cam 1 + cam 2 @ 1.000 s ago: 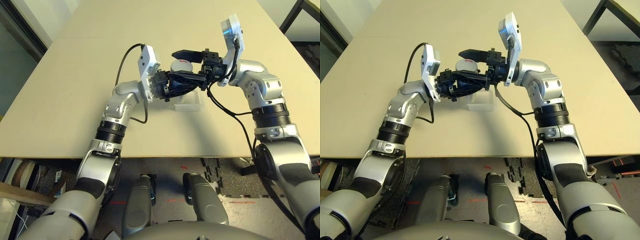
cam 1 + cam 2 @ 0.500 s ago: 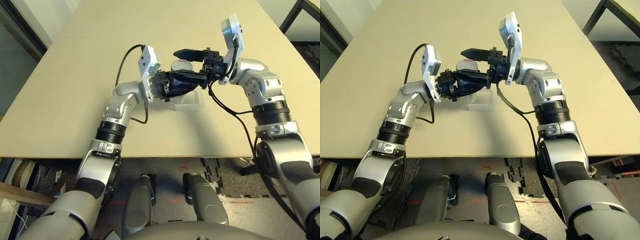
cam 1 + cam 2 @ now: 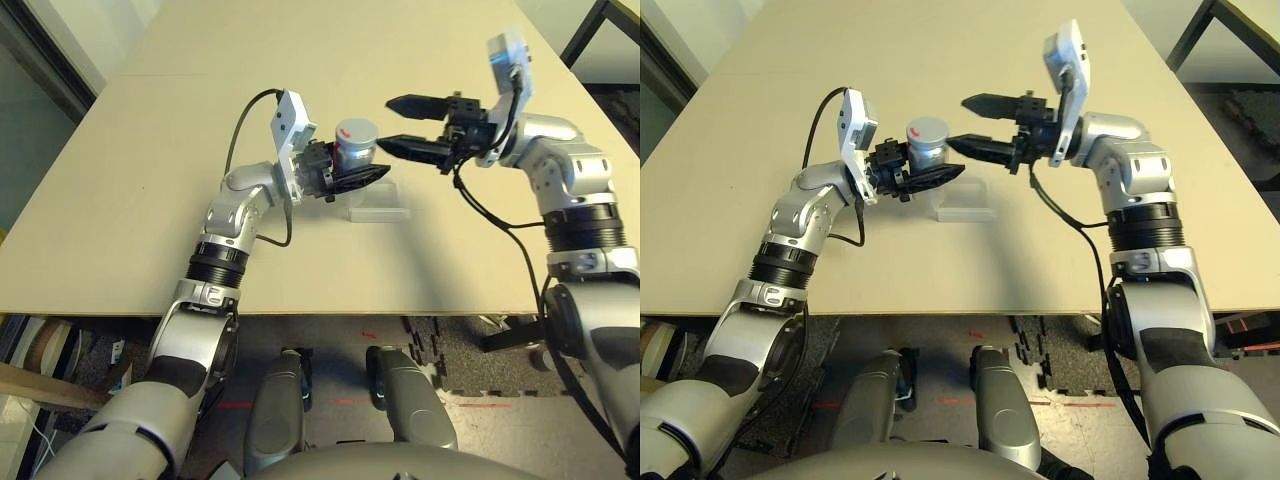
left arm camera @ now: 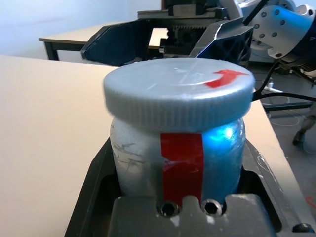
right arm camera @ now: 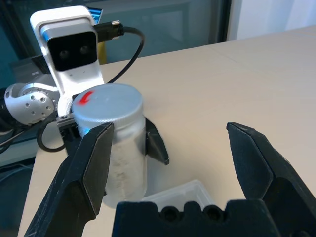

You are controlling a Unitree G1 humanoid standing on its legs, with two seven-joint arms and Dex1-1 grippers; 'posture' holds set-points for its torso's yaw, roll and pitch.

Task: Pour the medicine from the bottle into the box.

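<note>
Closed around the bottle [image 4: 182,163], the left gripper [image 3: 352,170] steadies it upright, presumably so the wide-open right gripper [image 3: 385,124] can unscrew its cap [image 4: 180,94].

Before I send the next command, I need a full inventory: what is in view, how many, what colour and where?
bottle: one, silver-grey with a red stripe, upright in the left gripper
cap: one, grey with a red mark, on the bottle
box: one, clear, on the table near the bottle
table: one, beige, under both grippers
second table: one, beige top, dark leg, in the background
left gripper: one, black, shut on the bottle
right gripper: one, black, open beside the bottle
arms: two, silver, one each side
</note>
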